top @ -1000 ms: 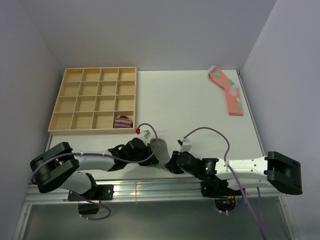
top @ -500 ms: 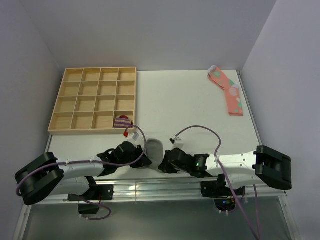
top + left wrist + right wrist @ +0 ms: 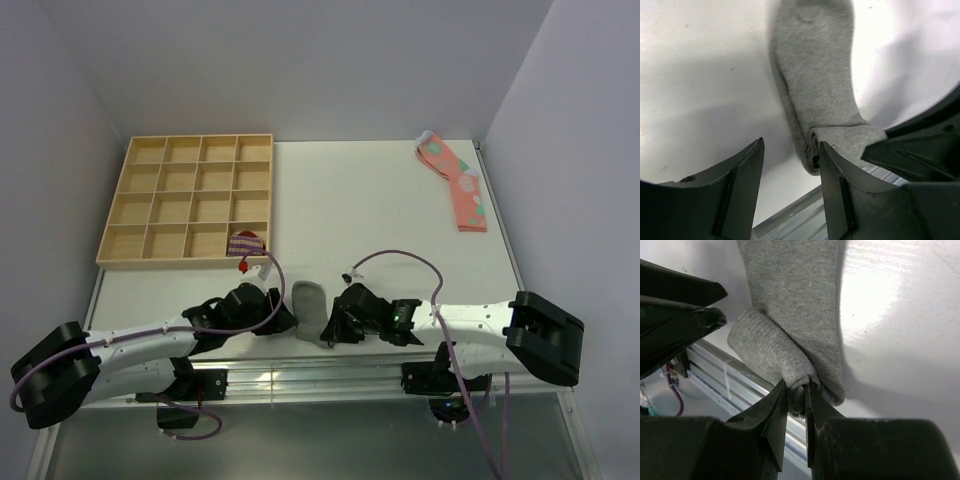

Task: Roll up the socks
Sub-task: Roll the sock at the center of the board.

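The grey socks (image 3: pixel 309 303) lie at the table's near edge, the near end wound into a short roll (image 3: pixel 765 352) and the rest flat, pointing away. My right gripper (image 3: pixel 797 385) is shut on the right end of that roll; in the top view the right gripper (image 3: pixel 336 325) sits just right of the sock. The left gripper (image 3: pixel 791 145) stands open at the roll's left end (image 3: pixel 812 150), with its right finger (image 3: pixel 840 185) against the fabric and nothing between the jaws. Seen from above, my left gripper (image 3: pixel 287 318) lies just left of the sock.
A wooden compartment tray (image 3: pixel 200 137) stands at the back left with a purple-striped sock bundle (image 3: pixel 245 243) in its near right cell. Pink spotted socks (image 3: pixel 458 185) lie at the back right. An aluminium rail (image 3: pixel 300 372) runs right below the roll.
My left gripper has opened and let go of the sock's roll. The right gripper stays shut on it. Both arms have moved left, and more of the flat sock shows.
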Robot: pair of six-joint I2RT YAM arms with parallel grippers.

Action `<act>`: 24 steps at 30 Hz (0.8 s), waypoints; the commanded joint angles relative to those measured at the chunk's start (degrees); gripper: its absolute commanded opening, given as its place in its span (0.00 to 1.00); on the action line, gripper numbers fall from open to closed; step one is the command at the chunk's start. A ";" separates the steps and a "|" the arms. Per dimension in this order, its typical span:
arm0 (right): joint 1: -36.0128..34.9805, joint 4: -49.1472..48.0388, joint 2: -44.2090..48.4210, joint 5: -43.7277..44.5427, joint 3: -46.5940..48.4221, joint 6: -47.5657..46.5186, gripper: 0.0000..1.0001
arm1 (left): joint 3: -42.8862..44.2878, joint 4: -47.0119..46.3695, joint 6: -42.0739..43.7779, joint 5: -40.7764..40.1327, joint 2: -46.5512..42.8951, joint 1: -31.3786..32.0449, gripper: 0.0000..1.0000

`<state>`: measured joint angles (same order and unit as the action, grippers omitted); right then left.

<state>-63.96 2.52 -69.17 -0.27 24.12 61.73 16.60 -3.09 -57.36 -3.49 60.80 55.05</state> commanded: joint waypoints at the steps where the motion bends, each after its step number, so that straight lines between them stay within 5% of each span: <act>1: 2.51 4.16 -2.20 -5.25 1.45 -2.32 0.15 | -0.77 -1.38 3.05 -0.12 -3.48 0.15 0.53; 11: 10.17 8.81 -6.93 -16.59 7.60 -9.09 0.14 | -3.59 -9.30 4.89 -1.43 -7.54 3.39 0.58; 24: 12.90 11.01 -13.36 -22.75 12.44 -12.07 0.14 | -0.69 -6.48 8.58 -8.90 -3.31 9.64 0.57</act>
<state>-51.55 11.03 -81.08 -21.23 34.59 51.62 13.45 -8.56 -51.51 -8.97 57.56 63.72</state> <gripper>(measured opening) 0.228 0.575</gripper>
